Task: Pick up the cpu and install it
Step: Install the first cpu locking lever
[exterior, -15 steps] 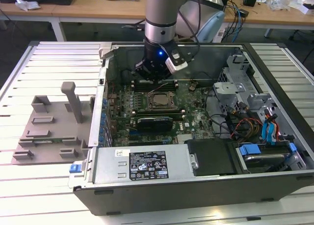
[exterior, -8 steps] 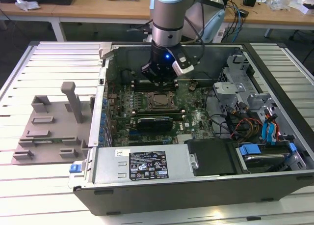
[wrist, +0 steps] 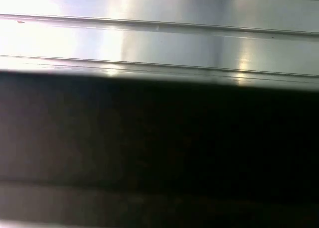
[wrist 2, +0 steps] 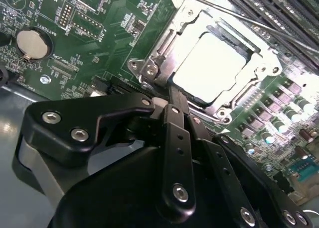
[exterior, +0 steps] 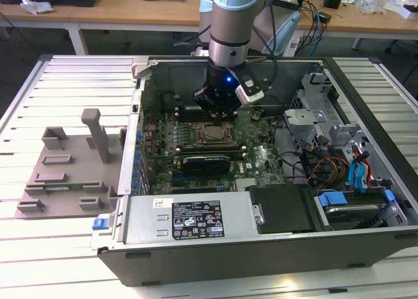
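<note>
The grey-and-silver robot arm (exterior: 230, 25) is seen in the exterior view reaching straight down into the open black computer case (exterior: 261, 247), its black gripper (exterior: 215, 110) poised just above the green motherboard (exterior: 255, 158). In the second wrist view the gripper (wrist 2: 172, 101) is shown with its black fingers (wrist 2: 174, 133) pressed together and nothing pinched between them, the tips lying at the near edge of the silver metal socket frame (wrist 2: 149, 68). One small flat square cpu with a pale silver top (wrist 2: 209, 63) is seated inside that frame; in the exterior view it (exterior: 210, 134) lies just below the gripper. One round silver coin battery (wrist 2: 33, 43) is seen on the board. One grey plastic tray (exterior: 68, 172) with one upright post rests on the slatted white table (exterior: 65, 90), at the exterior view's left of the case.
</note>
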Action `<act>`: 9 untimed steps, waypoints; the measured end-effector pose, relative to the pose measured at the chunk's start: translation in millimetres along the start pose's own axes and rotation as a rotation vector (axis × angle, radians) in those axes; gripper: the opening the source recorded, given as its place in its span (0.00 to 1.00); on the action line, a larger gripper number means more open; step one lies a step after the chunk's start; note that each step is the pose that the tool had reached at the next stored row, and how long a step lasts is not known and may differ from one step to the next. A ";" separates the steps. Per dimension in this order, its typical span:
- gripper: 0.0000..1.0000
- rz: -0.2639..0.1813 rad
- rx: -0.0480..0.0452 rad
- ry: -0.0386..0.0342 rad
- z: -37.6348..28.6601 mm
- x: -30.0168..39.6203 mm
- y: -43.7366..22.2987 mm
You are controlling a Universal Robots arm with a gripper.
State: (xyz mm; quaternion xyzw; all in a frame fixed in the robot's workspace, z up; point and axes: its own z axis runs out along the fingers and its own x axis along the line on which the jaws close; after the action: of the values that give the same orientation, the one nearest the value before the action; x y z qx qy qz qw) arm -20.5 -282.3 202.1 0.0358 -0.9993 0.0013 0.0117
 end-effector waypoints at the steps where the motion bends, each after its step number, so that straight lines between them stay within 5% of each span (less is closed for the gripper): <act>1: 0.11 0.000 0.0004 0.0003 0.5 -1.1 0.0; 7: 0.11 -0.008 -0.0010 -0.0004 0.7 -3.4 2.3; 9: 0.11 -0.008 -0.0010 -0.0008 -4.1 -3.5 2.6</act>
State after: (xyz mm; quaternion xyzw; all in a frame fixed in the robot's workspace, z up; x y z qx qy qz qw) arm -17.1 -279.5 206.1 0.0399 -0.9991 0.0007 0.0114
